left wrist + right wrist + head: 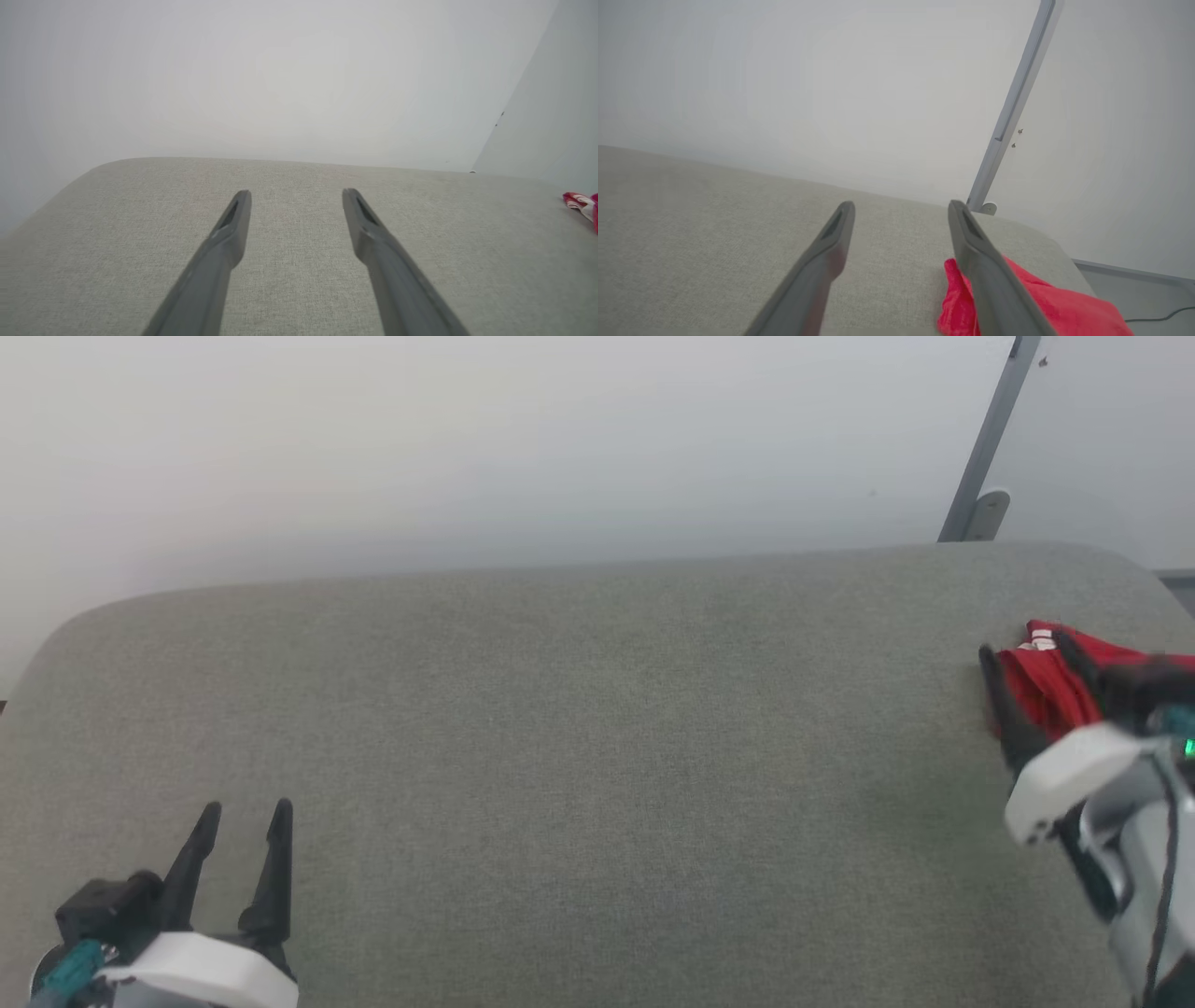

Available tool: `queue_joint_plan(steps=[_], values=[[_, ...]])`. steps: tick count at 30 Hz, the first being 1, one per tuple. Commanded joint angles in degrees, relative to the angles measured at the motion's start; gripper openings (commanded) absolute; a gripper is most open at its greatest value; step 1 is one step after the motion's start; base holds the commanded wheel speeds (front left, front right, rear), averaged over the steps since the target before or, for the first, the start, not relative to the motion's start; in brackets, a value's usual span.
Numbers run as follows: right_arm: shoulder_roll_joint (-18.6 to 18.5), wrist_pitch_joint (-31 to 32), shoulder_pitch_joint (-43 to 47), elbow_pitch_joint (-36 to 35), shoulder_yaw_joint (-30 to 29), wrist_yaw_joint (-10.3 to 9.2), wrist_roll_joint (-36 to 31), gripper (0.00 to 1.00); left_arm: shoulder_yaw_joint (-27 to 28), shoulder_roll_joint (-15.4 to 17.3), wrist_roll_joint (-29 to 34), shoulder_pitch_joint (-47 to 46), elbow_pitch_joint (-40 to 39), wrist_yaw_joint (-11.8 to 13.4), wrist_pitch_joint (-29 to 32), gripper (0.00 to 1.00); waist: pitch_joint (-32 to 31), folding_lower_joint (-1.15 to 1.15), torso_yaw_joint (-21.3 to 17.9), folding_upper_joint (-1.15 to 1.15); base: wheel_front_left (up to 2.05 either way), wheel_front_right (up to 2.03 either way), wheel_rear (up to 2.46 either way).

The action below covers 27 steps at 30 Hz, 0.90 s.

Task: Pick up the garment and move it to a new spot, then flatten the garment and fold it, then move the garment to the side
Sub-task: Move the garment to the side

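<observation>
The garment point(1044, 689) is a bunched red cloth with a bit of white trim, lying near the right end of the grey cushioned surface point(597, 737). My right gripper point(1022, 647) is open and hangs over the garment's left edge. In the right wrist view the right finger of this gripper point(901, 205) crosses in front of the red garment point(1045, 303), and grey cushion shows in the gap between the fingers. My left gripper point(246, 810) stands open and empty at the near left, far from the cloth. The left wrist view has that gripper point(296, 193) over bare cushion and a sliver of the garment point(580, 203) at its right edge.
A white wall runs behind the cushion's rounded far edge. A slanted grey metal post point(982, 448) stands at the back right, its foot point(986, 207) just past the cushion. Beyond the cushion's right end lies floor with a dark cable point(1157, 319).
</observation>
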Motion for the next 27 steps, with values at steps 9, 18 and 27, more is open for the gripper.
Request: queue_joint_plan(steps=[9, 18, 27], values=[[6.2, -0.2, 13.2, -11.5, -9.0, -0.07, -7.3, 1.0, 3.8, -2.0, 4.1, 4.3, -1.8, -0.1, -0.3, 1.0, -0.8, 0.0, 0.2, 0.0, 0.0, 0.0, 0.0], [10.5, -0.2, 20.1, -16.0, -13.1, -0.07, -11.0, 1.0, 5.8, -3.0, 4.6, 6.6, -2.1, -0.1, -0.3, 1.0, -0.9, 0.0, -0.1, 0.0, 0.0, 0.0, 0.0], [12.0, -0.2, 22.1, -17.7, -14.2, -0.07, -12.0, 1.0, 6.2, -2.9, 4.5, 6.8, -1.8, -0.1, -0.3, 1.0, -0.9, 0.0, -0.3, 0.0, 0.0, 0.0, 0.0]])
